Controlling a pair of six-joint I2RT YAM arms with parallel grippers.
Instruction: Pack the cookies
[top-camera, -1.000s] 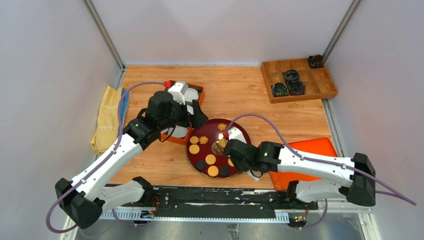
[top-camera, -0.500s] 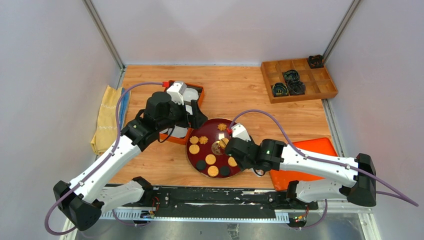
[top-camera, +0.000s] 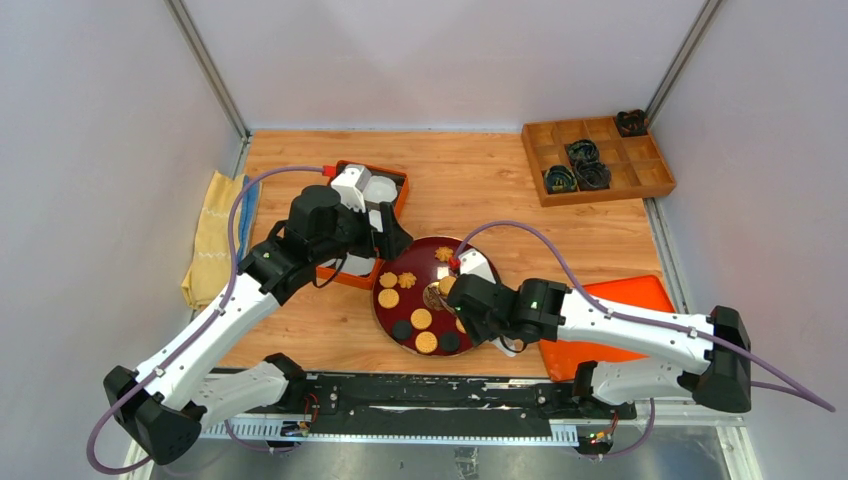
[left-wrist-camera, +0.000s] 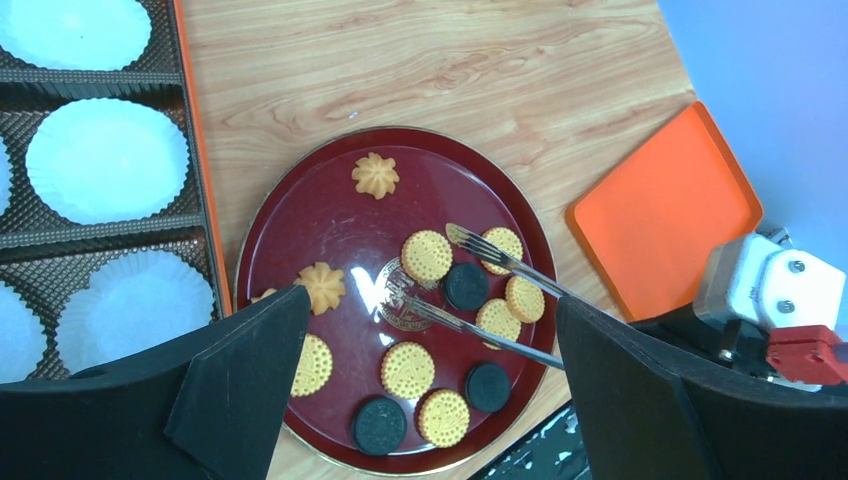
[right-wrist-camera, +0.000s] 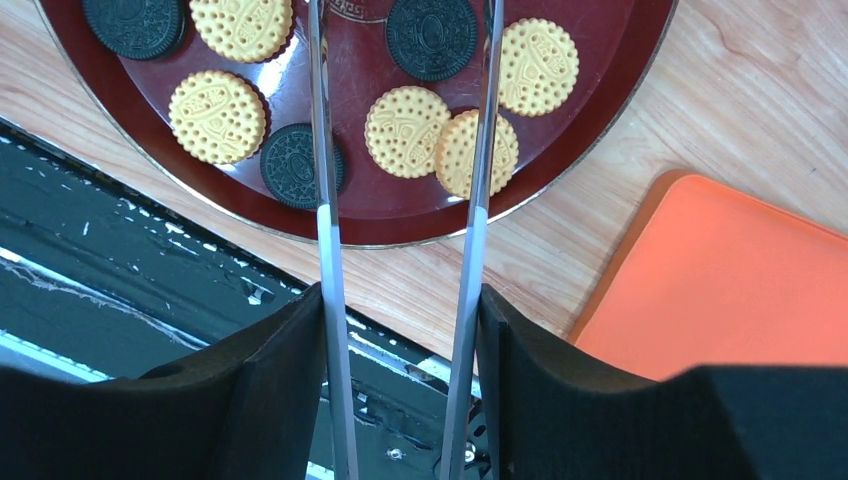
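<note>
**Tongs spread over the cookie plate**

The small round golden and black cookies (left-wrist-camera: 408, 369) lie on a glossy dark-red round plate (left-wrist-camera: 330, 215) on the wooden counter (left-wrist-camera: 450, 70); the right hand (right-wrist-camera: 400, 310) clamps thin silver metal tongs (right-wrist-camera: 329, 260), tines apart above them; the left hand (left-wrist-camera: 430, 300) gapes wide, empty.

A robotics lab cell: pale blank walls (top-camera: 440, 60) are enclosing the wooden tabletop (top-camera: 480, 190), metal posts (top-camera: 205, 65) are rising at its far corners, and a black mounting rail (top-camera: 430, 392) is lining its near edge.

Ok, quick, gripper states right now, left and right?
Left gripper: open, holding nothing.
Right gripper: closed on the metal tongs.
</note>
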